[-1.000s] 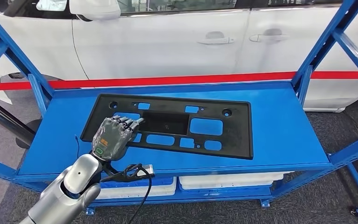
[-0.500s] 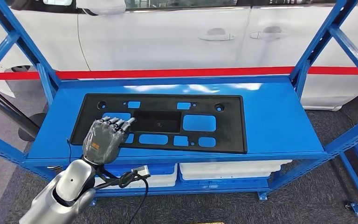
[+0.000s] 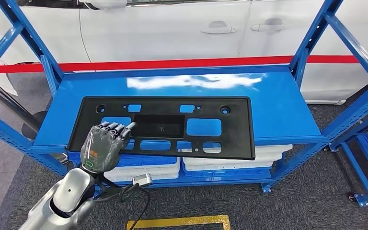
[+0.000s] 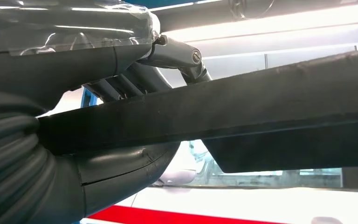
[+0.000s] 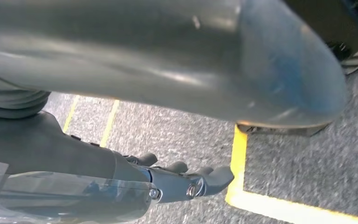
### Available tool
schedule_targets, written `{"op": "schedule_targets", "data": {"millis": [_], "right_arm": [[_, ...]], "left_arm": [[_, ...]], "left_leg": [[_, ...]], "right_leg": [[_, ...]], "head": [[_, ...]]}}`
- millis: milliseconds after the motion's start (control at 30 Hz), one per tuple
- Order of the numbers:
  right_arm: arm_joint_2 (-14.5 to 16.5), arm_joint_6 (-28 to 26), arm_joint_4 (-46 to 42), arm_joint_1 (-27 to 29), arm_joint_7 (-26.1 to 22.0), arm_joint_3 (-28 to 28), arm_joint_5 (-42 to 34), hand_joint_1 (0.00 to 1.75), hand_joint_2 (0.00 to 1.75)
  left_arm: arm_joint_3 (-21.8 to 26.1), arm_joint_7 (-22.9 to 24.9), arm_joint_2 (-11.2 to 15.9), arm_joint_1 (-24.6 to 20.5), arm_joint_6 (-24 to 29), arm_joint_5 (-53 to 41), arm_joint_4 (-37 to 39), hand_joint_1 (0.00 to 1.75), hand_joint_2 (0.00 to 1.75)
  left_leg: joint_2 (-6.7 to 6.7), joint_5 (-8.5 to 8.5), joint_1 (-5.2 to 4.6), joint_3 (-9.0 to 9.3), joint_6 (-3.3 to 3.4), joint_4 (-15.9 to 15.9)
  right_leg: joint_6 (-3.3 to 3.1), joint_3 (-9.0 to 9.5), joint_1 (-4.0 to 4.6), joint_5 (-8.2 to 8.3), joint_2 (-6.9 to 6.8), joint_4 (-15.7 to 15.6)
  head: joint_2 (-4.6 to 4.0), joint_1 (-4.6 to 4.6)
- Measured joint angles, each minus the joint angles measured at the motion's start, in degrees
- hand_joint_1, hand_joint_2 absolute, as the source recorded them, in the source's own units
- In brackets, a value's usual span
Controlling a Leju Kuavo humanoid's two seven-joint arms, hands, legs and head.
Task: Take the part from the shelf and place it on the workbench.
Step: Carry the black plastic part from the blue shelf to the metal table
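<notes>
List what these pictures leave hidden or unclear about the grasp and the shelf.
- Head view: the left hand covers the near left edge of the flat black plastic panel with cutouts, hiding the thumb beneath.
- Left wrist view: the panel's edge hides the fingers' tips.
- Head view: the white bins sit half hidden under the blue metal shelf.
- Right wrist view: the right hand hangs over the floor; its fingers are visible.

Left arm [image 3: 62, 201] clad in rounded silver shells. Left hand [image 3: 101, 146] covered by dark grey casing under clear film; orange and green markings seen on its back. Black cable [image 3: 124, 191] with silver plug looped at wrist. Grey ribbed cover and screw heads seen on right hand [image 5: 168, 182], dark-fingered.
</notes>
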Motion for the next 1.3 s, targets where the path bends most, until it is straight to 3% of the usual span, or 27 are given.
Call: {"op": "schedule_targets", "data": {"millis": [67, 133, 167, 200, 233, 300, 333, 400, 467, 567, 633, 700, 733, 800, 833, 867, 933, 967, 1033, 1067, 1100, 1133, 1200, 1233, 1267, 1300], "right_arm": [[0.0, 0.0, 0.0, 0.0, 0.0, 0.0, 0.0, 0.00, 0.00], [0.0, 0.0, 0.0, 0.0, 0.0, 0.0, 0.0, 0.00, 0.00], [0.0, 0.0, 0.0, 0.1, 0.0, -0.1, 0.0, 0.00, 0.00], [0.0, 0.0, 0.0, 0.1, 0.0, -0.1, 0.0, 0.00, 0.00], [0.0, 0.0, 0.0, 0.1, 0.0, -0.1, -0.1, 0.00, 0.00], [0.0, 0.0, 0.0, 0.1, 0.0, -0.2, -0.1, 0.00, 0.00], [0.0, 0.0, 0.0, 0.1, 0.0, -0.2, -0.2, 0.00, 0.00], [0.0, 0.0, 0.0, 0.1, 0.0, -0.3, -0.2, 0.00, 0.00], [0.0, 0.0, 0.0, 0.1, 0.0, -0.3, -0.2, 0.00, 0.00], [0.0, 0.0, 0.0, 0.1, 0.0, -0.3, -0.2, 0.00, 0.00], [0.0, 0.0, 0.0, 0.2, 0.0, -0.3, -0.3, 0.00, 0.00], [-0.1, 0.0, 0.0, 0.3, 0.0, -0.3, -0.3, 0.00, 0.00], [-0.1, 0.0, 0.0, 0.3, 0.0, -0.3, -0.3, 0.00, 0.00], [-0.1, 0.0, 0.0, 0.2, 0.0, -0.3, -0.3, 0.00, 0.00], [-0.1, 0.0, 0.0, 0.2, 0.0, -0.3, -0.3, 0.00, 0.00], [-0.1, 0.0, 0.0, 0.1, 0.0, -0.3, -0.3, 0.00, 0.00], [-0.2, 0.0, 0.0, 0.0, 0.0, -0.3, -0.3, 0.00, 0.00], [-0.2, 0.0, 0.0, -0.1, 0.0, -0.3, -0.2, 0.00, 0.00], [-0.2, 0.1, 0.0, -0.1, 0.0, -0.3, -0.2, 0.00, 0.00], [-0.1, 0.2, 0.0, -0.1, 0.0, -0.3, -0.2, 0.00, 0.00], [-0.1, 0.2, 0.0, -0.1, 0.0, -0.3, -0.2, 0.00, 0.00], [-0.1, 0.3, 0.0, -0.1, 0.0, -0.3, -0.2, 0.00, 0.00], [-0.1, 0.3, 0.0, 0.0, 0.0, -0.3, -0.2, 0.00, 0.00], [-0.1, 0.3, 0.0, 0.0, 0.0, -0.3, -0.2, 0.00, 0.00], [-0.1, 0.3, 0.0, 0.0, 0.0, -0.4, -0.2, 0.00, 0.00], [-0.1, 0.3, 0.0, 0.0, -0.1, -0.4, -0.2, 0.00, 0.00]], "left_arm": [[0.2, 0.2, 0.2, 0.3, 0.0, -0.3, -0.1, 1.75, 1.75], [0.6, 0.6, 0.3, 0.8, 0.0, -0.7, -0.4, 1.75, 1.75], [0.9, 0.9, 0.3, 1.2, 0.0, -0.8, -0.6, 1.75, 1.75], [1.2, 1.2, 0.4, 1.6, 0.0, -1.0, -0.8, 1.75, 1.75], [1.5, 1.5, 0.4, 2.0, 0.0, -1.2, -1.0, 1.75, 1.75], [2.1, 2.0, 0.4, 2.7, -0.1, -2.0, -1.7, 1.75, 1.75], [2.5, 2.2, 0.4, 2.9, -0.1, -2.4, -2.1, 1.75, 1.75], [3.4, 2.5, 0.4, 3.3, -0.2, -3.0, -3.0, 1.75, 1.75], [3.9, 2.8, 0.4, 3.7, -0.1, -3.4, -3.4, 1.75, 1.75], [4.2, 2.9, 0.4, 4.0, -0.1, -3.6, -3.7, 1.75, 1.75], [5.4, 3.3, 0.5, 5.1, -0.1, -4.2, -4.5, 1.75, 1.75], [6.6, 3.7, 0.6, 6.4, -0.2, -4.8, -5.3, 1.75, 1.75], [6.8, 3.8, 0.6, 6.8, -0.2, -4.9, -5.4, 1.75, 1.75], [7.3, 3.9, 0.6, 7.4, -0.2, -5.2, -5.5, 1.75, 1.75], [7.5, 4.0, 0.6, 7.6, -0.2, -5.4, -5.6, 1.75, 1.75], [7.7, 4.0, 0.6, 7.7, -0.2, -5.4, -5.8, 1.75, 1.75], [8.0, 4.0, 0.7, 7.9, -0.2, -5.5, -6.2, 1.75, 1.75], [8.2, 4.0, 0.7, 7.9, -0.2, -5.5, -6.4, 1.75, 1.75], [8.3, 4.0, 0.7, 8.0, -0.2, -5.5, -6.7, 1.75, 1.75], [8.3, 4.0, 0.7, 8.2, -0.2, -5.5, -6.7, 1.75, 1.75], [8.3, 3.9, 0.7, 8.3, -0.3, -5.5, -6.8, 1.75, 1.75], [8.3, 3.9, 0.7, 8.5, -0.3, -5.5, -6.8, 1.75, 1.75], [8.3, 3.8, 0.7, 8.5, -0.4, -5.5, -6.8, 1.75, 1.75], [8.3, 3.8, 0.7, 8.6, -0.4, -5.5, -6.8, 1.75, 1.75], [8.3, 3.8, 0.7, 8.6, -0.4, -5.5, -6.8, 1.75, 1.75], [8.3, 3.8, 0.7, 8.6, -0.4, -5.4, -6.8, 1.75, 1.75]], "left_leg": [[-0.05, -4.01, 0.18, -1.39, -0.62, 3.1], [-0.03, -9.70, 0.38, -3.04, -1.04, 9.9], [-0.03, -11.15, 0.46, -3.44, -1.17, 13.2], [-0.03, -11.19, 0.51, -3.26, -1.24, 15.3], [-0.03, -9.99, 0.54, -2.32, -1.24, 15.8], [-0.04, -6.64, 0.56, 2.15, -0.99, 11.2], [-0.04, -6.26, 0.45, 5.26, -0.76, 6.9], [-0.10, -7.38, 0.19, 9.76, -0.22, -0.1], [-0.15, -8.09, 0.02, 10.69, 0.04, -2.2], [-0.16, -7.73, -0.07, 10.38, 0.22, -2.2], [0.12, -5.76, 0.10, 8.75, 1.40, -2.5], [0.40, -3.28, 0.24, 6.28, 2.46, -2.8], [0.41, -2.61, 0.16, 5.26, 2.45, -2.6], [0.42, -1.45, 0.07, 3.14, 2.25, -2.1], [0.42, -0.97, 0.06, 2.14, 2.10, -1.6], [0.41, -0.56, 0.03, 1.28, 1.90, -1.2], [0.41, 0.22, -0.11, 0.27, 1.42, -0.4], [0.43, 0.71, -0.13, 0.03, 1.12, -0.3], [0.40, 1.64, -0.08, -0.32, 0.44, -0.5], [0.32, 0.93, -0.01, -0.69, 0.15, -0.2], [0.23, -0.94, 0.04, -1.25, -0.12, 1.0], [0.17, -3.86, 0.15, -1.99, -0.37, 3.3], [0.15, -9.59, 0.32, -3.34, -0.82, 10.3], [0.15, -10.63, 0.41, -3.58, -1.01, 13.6], [0.15, -10.13, 0.47, -3.27, -1.13, 15.7], [0.15, -8.51, 0.52, -2.19, -1.17, 16.2]], "right_leg": [[-0.95, -1.25, -0.22, 1.25, -0.30, -0.1], [-1.44, -2.77, -0.14, 2.46, -0.42, 0.0], [-1.46, -3.63, -0.09, 3.04, -0.44, 0.1], [-1.43, -4.55, -0.06, 3.60, -0.44, 0.3], [-1.36, -5.48, -0.04, 4.10, -0.44, 0.6], [-1.08, -7.15, -0.04, 4.99, -0.43, 1.2], [-0.85, -7.80, 0.03, 5.38, -0.42, 1.4], [-0.27, -8.47, 0.11, 6.30, -0.45, 1.6], [0.10, -8.58, 0.09, 6.94, -0.50, 1.5], [0.33, -8.57, 0.03, 7.37, -0.50, 1.2], [1.06, -9.91, -0.07, 2.62, -0.28, 5.1], [1.76, -11.81, -0.12, -3.83, -0.07, 12.9], [1.87, -12.04, -0.12, -4.35, -0.07, 15.8], [1.88, -10.29, -0.12, -1.40, -0.07, 16.9], [1.77, -8.10, -0.11, 0.37, -0.06, 14.9], [1.56, -4.95, -0.09, 1.00, -0.03, 11.3], [1.05, 1.01, 0.13, -0.61, 0.04, 3.1], [0.79, 2.62, 0.30, -1.59, 0.07, 0.5], [0.13, 2.49, 0.34, -1.30, -0.06, -1.0], [-0.35, 1.90, 0.24, -0.61, -0.18, -1.1], [-0.85, 1.17, 0.10, 0.17, -0.34, -1.2], [-1.25, 0.30, -0.01, 0.96, -0.51, -1.2], [-1.56, -1.63, 0.05, 2.41, -0.64, -1.0], [-1.53, -2.69, 0.07, 3.11, -0.67, -0.8], [-1.48, -3.77, 0.08, 3.77, -0.68, -0.6], [-1.39, -4.88, 0.08, 4.39, -0.69, -0.3]], "head": [[0.00, 0.01], [0.00, 0.01], [0.00, 0.00], [0.00, 0.00], [0.00, 0.00], [0.00, 0.00], [0.00, -0.01], [0.00, 0.00], [0.00, 0.01], [0.00, 0.01], [0.00, 0.01], [0.00, 0.01], [0.00, 0.01], [0.00, 0.01], [0.00, 0.01], [0.00, 0.01], [0.00, 0.00], [0.00, 0.00], [0.00, 0.01], [0.00, 0.01], [0.00, 0.01], [0.00, 0.01], [0.00, 0.01], [0.00, 0.01], [0.00, 0.01], [0.00, 0.01]]}}
